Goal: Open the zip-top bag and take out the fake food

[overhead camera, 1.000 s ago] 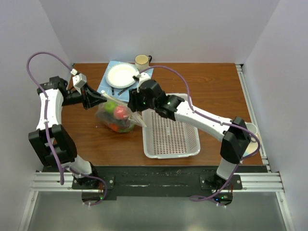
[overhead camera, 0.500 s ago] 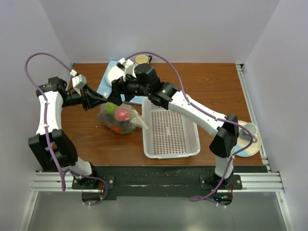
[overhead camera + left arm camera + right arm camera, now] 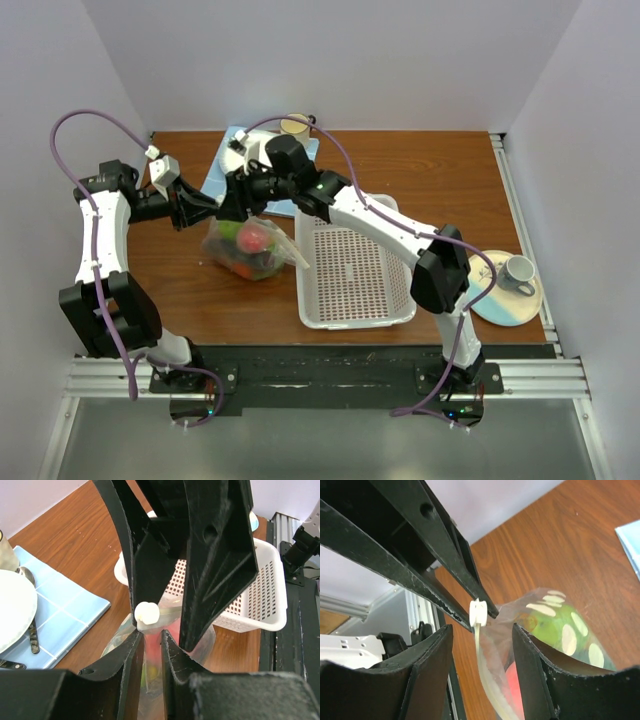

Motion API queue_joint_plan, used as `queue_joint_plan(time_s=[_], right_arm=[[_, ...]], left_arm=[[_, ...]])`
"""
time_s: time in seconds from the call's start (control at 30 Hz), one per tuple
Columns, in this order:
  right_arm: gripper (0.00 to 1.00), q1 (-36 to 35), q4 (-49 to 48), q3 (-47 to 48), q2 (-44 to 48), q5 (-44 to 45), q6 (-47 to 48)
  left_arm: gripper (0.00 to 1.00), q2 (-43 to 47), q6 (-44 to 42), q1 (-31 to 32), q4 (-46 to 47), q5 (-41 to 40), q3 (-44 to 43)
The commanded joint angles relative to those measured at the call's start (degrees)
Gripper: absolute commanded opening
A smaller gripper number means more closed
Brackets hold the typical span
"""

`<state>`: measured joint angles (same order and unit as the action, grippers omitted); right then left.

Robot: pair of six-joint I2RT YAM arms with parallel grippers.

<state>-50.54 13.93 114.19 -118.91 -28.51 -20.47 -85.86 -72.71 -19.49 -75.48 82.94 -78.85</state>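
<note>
Top external: left gripper [image 3: 210, 206] clamped on bag [image 3: 243, 255] lip at 10 o'clock, anchoring it; right gripper [image 3: 231, 206], jaws apart, faces slider [image 3: 479, 613] at 12 o'clock, apparently to pull it.

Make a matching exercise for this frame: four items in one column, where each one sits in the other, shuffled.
Items:
1. bag
2. basket
3. plate
4. saucer

Places:
A. under a cup, far right
B. on the blue mat
C. pinched by the left gripper
D. between the bag and the saucer

Pairs: 1-C, 2-D, 3-B, 4-A
</note>
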Motion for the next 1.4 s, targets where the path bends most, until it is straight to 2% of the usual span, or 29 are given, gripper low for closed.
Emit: queue_joint_plan(time_s=[0.0, 0.17, 0.3, 0.4, 0.5, 0.6, 0.67, 0.8, 0.97, 1.03, 1.27, 1.37], right_arm=[[0.55, 0.88, -5.23, 0.42, 2.28, -3.65, -2.12], [0.55, 1.41, -6.46, 1.73, 0.88, -3.57, -3.61], [0.48, 2.20, -8.04, 1.74, 0.17, -3.65, -5.10], [0.40, 2.47, -9.36, 0.86, 0.17, -4.01, -6.16], [0.26, 2.73, -9.89, 0.42, 0.44, -4.18, -6.25], [0.20, 2.82, -9.72, -0.19, 0.79, -3.66, -6.60], [0.21, 2.73, -9.80, -0.98, 0.87, -3.66, -6.78], [0.35, 2.82, -9.80, -1.87, 0.79, -3.48, -6.86], [0.42, 2.82, -10.33, -1.08, 0.00, -4.00, -7.48], [0.42, 2.73, -10.51, -0.64, -0.18, -4.36, -7.92], [0.26, 2.73, -13.23, -3.09, 0.43, -5.41, -10.46], [0.22, 2.73, -13.76, -4.41, 0.96, -5.41, -10.82]], left_arm=[[0.25, 0.96, -1.38, -0.20, 0.07, 3.72, 0.27], [0.25, 0.96, -1.38, -0.20, 0.07, 3.37, 0.45], [0.25, 0.88, -1.65, -0.12, 0.07, 2.76, 0.98], [0.26, 0.88, -1.82, -0.20, 0.07, 2.58, 1.24], [0.26, 0.70, -1.91, -0.20, 0.07, 2.41, 1.33], [0.26, 0.52, -2.00, -0.11, 0.07, 2.58, 1.33], [0.26, 0.52, -2.00, -0.20, 0.07, 2.67, 1.33], [0.26, 0.44, -2.09, -0.11, 0.07, 2.50, 1.59], [0.26, 0.44, -2.35, -0.20, 0.07, 2.23, 2.21], [0.26, 0.43, -2.53, -0.20, 0.07, 2.32, 2.21], [0.26, 0.26, -2.44, -0.11, 0.07, 2.49, 1.77], [0.26, 0.26, -2.44, -0.20, 0.07, 2.58, 1.86]])
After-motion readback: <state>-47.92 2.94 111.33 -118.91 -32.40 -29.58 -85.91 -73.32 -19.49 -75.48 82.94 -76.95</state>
